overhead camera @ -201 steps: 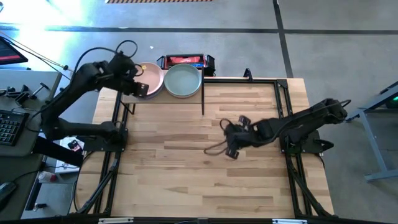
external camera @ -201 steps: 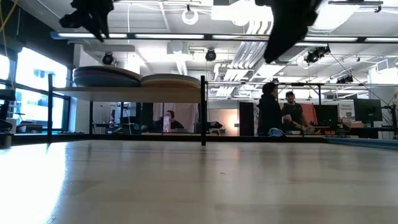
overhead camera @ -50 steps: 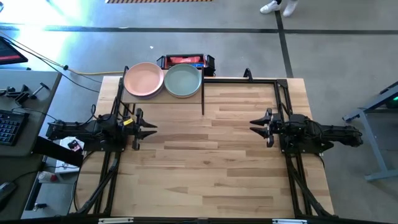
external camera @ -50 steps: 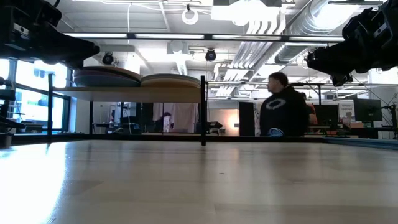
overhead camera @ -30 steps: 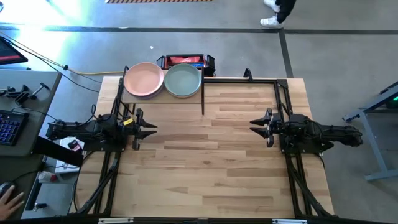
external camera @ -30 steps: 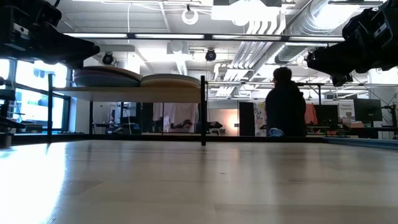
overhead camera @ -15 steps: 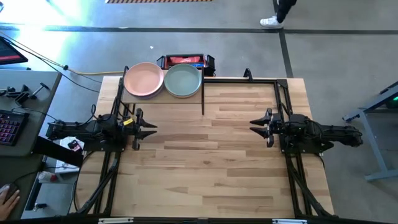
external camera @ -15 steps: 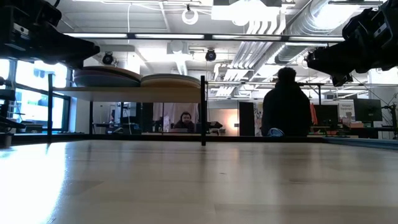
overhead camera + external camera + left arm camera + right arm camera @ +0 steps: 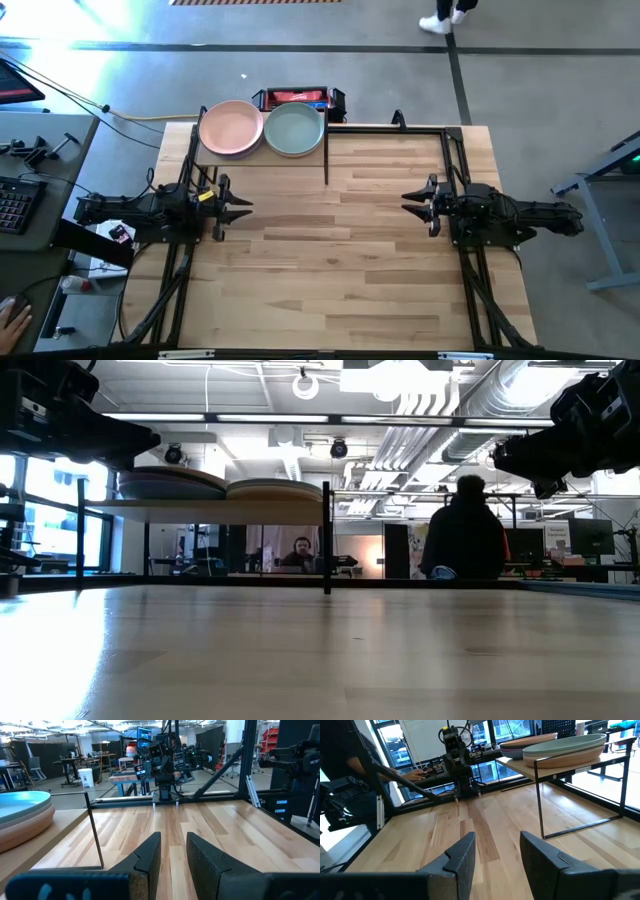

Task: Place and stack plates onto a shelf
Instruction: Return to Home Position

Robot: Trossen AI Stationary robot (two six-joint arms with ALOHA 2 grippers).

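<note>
left gripper (image 9: 238, 207): parked raised at the left edge of the table (image 9: 330, 270), pointing inward; fingers apart, nothing between them.
right gripper (image 9: 415, 200): mirrored at the right edge, facing the left one; fingers parted, also empty.
plates: two stacks side by side on the shelf (image 9: 215, 506), at the table's far left corner. The pink plate (image 9: 231, 129) tops the outer stack, the sage green plate (image 9: 295, 130) the inner one (lower plates show only as rims, count unclear).
why two stacks: my read, the board fits just two plates abreast, so the rest go on top.
why arms wide: likely home pose, clear of the shelf legs.
progress: no plate visible off the shelf; job looks done.
</note>
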